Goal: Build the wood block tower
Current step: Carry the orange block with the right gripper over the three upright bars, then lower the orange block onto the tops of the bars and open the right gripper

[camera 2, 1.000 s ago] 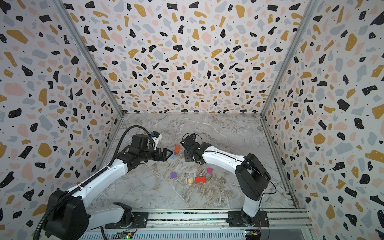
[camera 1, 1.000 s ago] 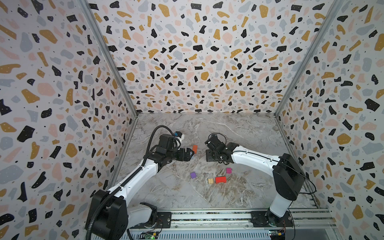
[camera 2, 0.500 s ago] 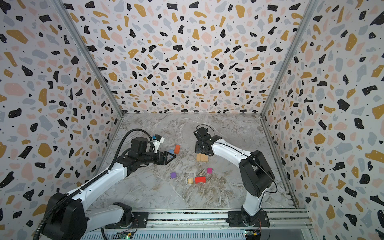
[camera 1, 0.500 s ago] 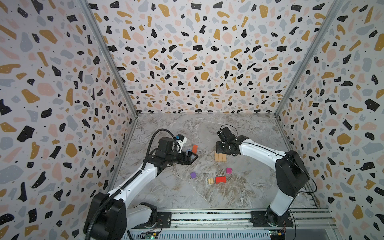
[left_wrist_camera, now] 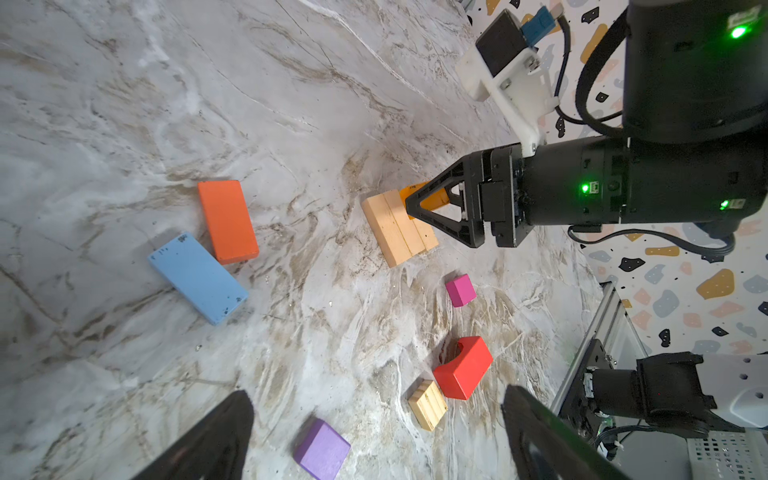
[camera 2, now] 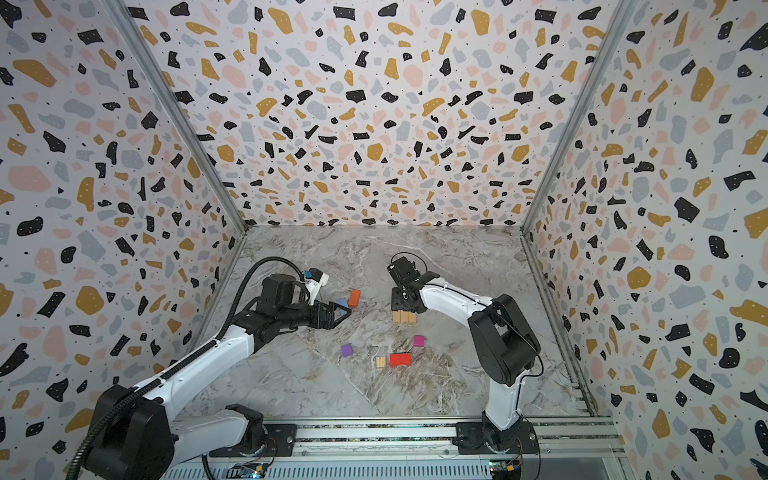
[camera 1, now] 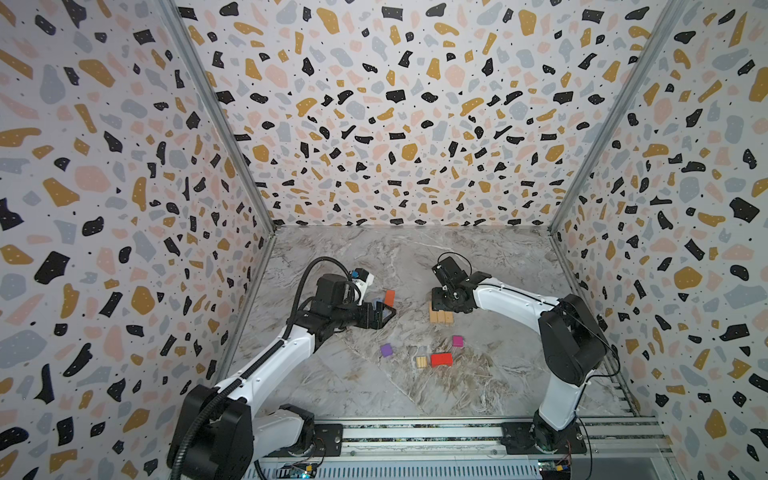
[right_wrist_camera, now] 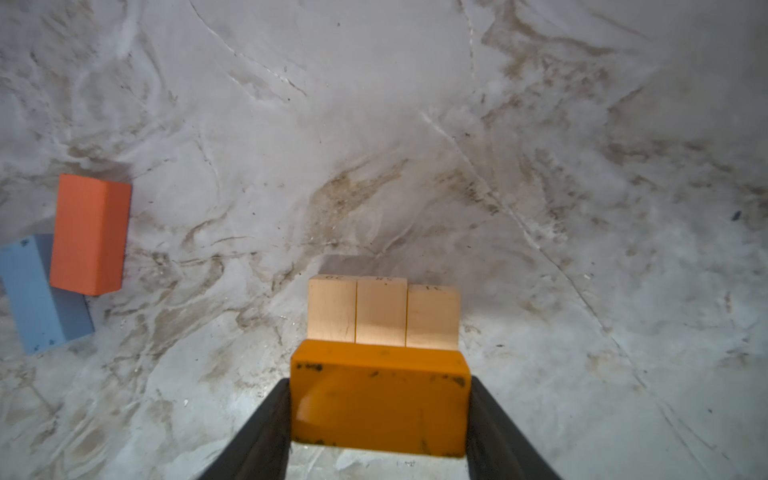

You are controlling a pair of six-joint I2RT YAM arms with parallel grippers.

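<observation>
Right gripper (camera 1: 441,306) clenched on mustard rectangular wood block (right_wrist_camera: 380,399) — over one end of the tower (camera 1: 440,318), just three tan planks side by side, at centre. Left gripper (camera 1: 384,316) spread wide, empty — near orange wood brick (left_wrist_camera: 227,222).

Faint pencilled marks are showing on each of the three tan planks (right_wrist_camera: 382,311), along the edge farthest from the yellow-orange block (right_wrist_camera: 380,399). They are blurring too much to read. No other writing is showing.
</observation>
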